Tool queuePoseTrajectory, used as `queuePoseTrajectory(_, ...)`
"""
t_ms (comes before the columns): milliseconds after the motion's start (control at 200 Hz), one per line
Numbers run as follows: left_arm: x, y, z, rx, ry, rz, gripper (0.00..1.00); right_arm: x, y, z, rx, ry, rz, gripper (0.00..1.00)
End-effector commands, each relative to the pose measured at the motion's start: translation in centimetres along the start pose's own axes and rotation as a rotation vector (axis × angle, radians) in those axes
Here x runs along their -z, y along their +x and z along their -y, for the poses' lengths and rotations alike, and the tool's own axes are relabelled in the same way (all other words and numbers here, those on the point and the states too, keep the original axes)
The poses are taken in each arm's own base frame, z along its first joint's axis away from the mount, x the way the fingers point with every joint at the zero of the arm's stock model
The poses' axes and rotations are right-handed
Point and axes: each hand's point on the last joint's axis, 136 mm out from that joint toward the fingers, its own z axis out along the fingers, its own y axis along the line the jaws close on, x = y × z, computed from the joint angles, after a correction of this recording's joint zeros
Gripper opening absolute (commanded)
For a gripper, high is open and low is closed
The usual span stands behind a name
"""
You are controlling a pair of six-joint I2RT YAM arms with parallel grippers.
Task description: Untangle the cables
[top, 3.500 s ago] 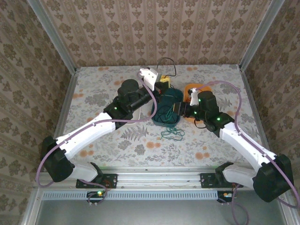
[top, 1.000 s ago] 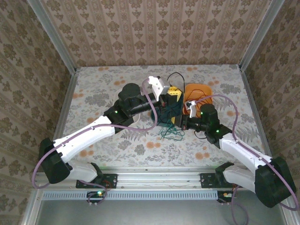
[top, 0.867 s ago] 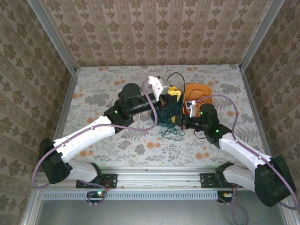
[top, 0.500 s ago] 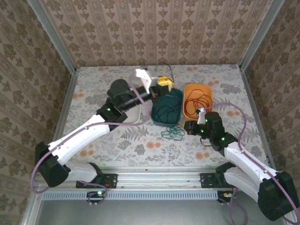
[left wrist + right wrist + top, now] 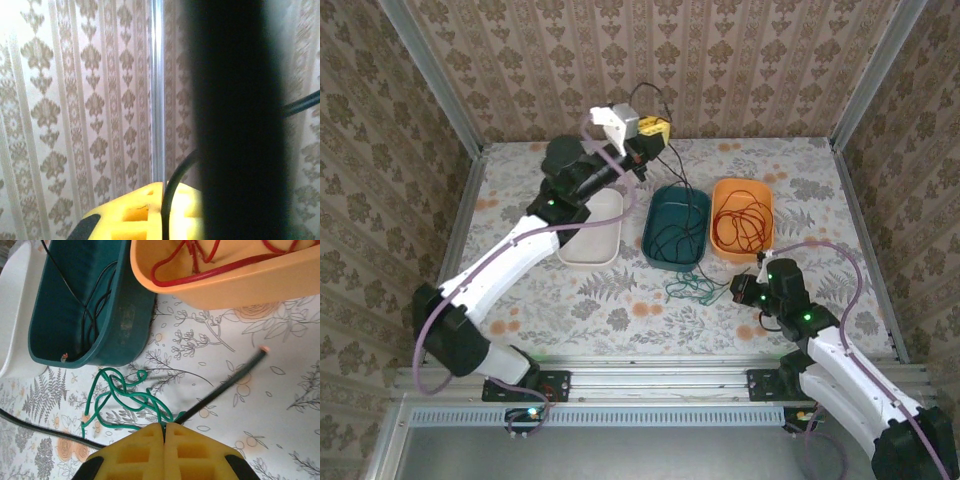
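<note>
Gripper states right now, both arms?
Left gripper: closed, holding the black cable up.
Right gripper: closed; green cable and a black wire end meet its tips, grip unclear.

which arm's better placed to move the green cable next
Right, probably: the right pincer sits low by the green cable; the left pincer is up by the back wall, shut on the black cable.

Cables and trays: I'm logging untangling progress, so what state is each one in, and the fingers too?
black cable: partly in teal tray, one strand raised.
green cable: loose tangle on the table.
red cable: coiled in orange tray.
white tray: empty.
left fingers: shut on black cable, raised high.
right fingers: shut, low, by green cable.
</note>
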Motion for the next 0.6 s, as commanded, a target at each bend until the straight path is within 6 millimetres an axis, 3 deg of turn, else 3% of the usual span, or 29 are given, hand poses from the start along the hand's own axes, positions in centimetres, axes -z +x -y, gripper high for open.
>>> queuePoseTrajectory(0,-0.9,-2.0,-2.6,-0.076,-0.112,0.043,0.00,1.2,0.5,2.5,0.004,0.145,-0.023,0.00)
queuePoseTrajectory(130,-0.8,-4.9,-5.5,-0.069,-0.217,0.126,0.00,2.1,0.6,4.1,-0.029,0.238,-0.002,0.00)
queuePoseTrajectory(370,1.5,-10.1,-5.7,-0.082,-0.257,0.276,0.00,3.5,0.6,7.4,-0.129,0.416,0.048,0.00)
queuePoseTrajectory(480,2.0,-10.6,-5.7,-0.058,-0.237,0.277,0.00,3.7,0.5,7.6,-0.143,0.429,0.065,0.00)
queuePoseTrajectory(595,1.3,-9.4,-5.5,-0.032,-0.200,0.237,0.00,3.7,0.4,7.3,-0.137,0.411,0.066,0.00)
